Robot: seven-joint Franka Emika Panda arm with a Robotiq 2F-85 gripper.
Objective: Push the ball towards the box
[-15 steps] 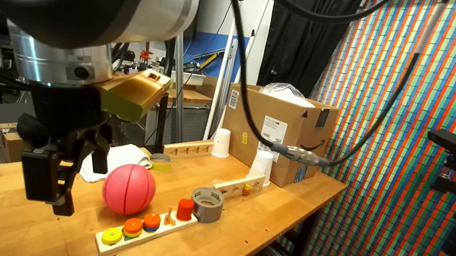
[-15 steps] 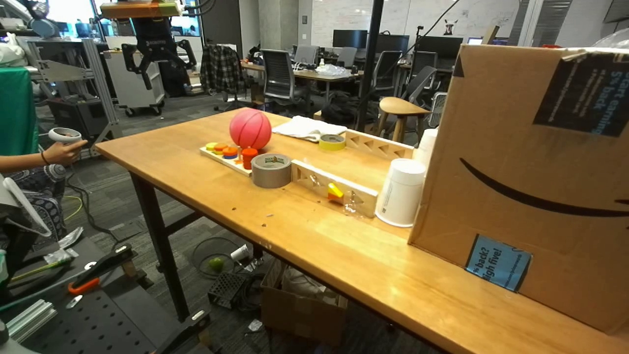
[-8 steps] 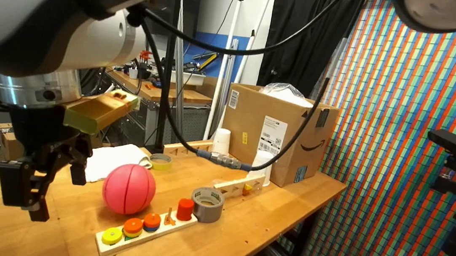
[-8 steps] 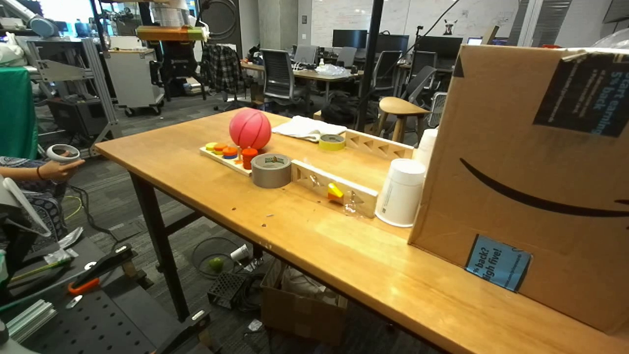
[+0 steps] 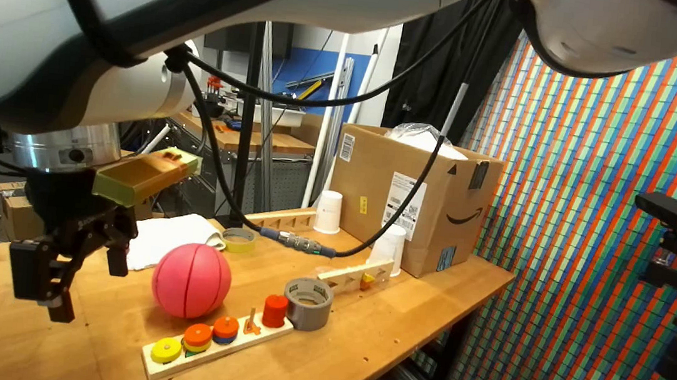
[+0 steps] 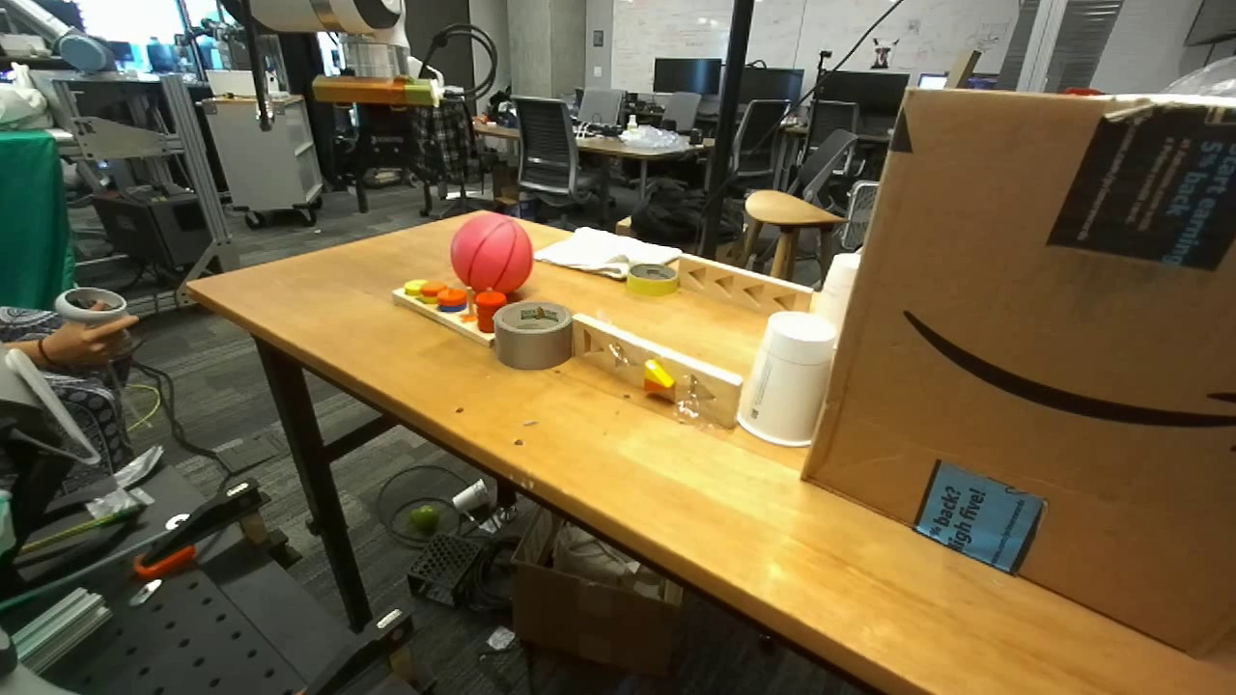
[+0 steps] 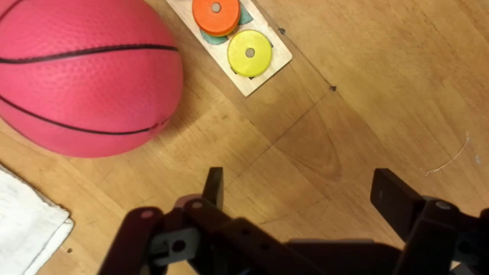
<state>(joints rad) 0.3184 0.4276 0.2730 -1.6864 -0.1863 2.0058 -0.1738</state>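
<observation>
"How is the pincer (image 7: 300, 183) standing?"

"Released. In the wrist view its two fingers (image 7: 397, 202) are spread well apart, with bare table (image 7: 382, 114) showing between them."

"And the ball (image 7: 88, 84)?"

"Upper left in that view, beyond the finger on the left. Bare table shows between the two, so they're near each other but apart."

"How does it look from outside?"

"In an exterior view the ball rests on the table to the right of the pincer, near it. A white cloth (image 5: 173, 232) lies on the ball's far side, and a wooden strip of coloured rings (image 5: 211, 353) runs along its near side."

"Does the ball touch that strip?"

"They're close, but I can't tell."

"Where's the box (image 5: 371, 181)?"

"On the right of the table in both exterior views, with the ball well apart to its left."

"What stands along that stretch?"

"A far rail (image 5: 288, 217) and a near rail (image 5: 347, 278), both low and wooden. A grey tape roll (image 5: 307, 319) sits at the left end of the near rail, a yellow tape roll (image 5: 238, 244) at the left end of the far rail, and a white cup (image 5: 328, 214) stands at the right end of each, close by the box."

"How high is the pincer?"

"Above the table; by how much I can't tell."
</observation>
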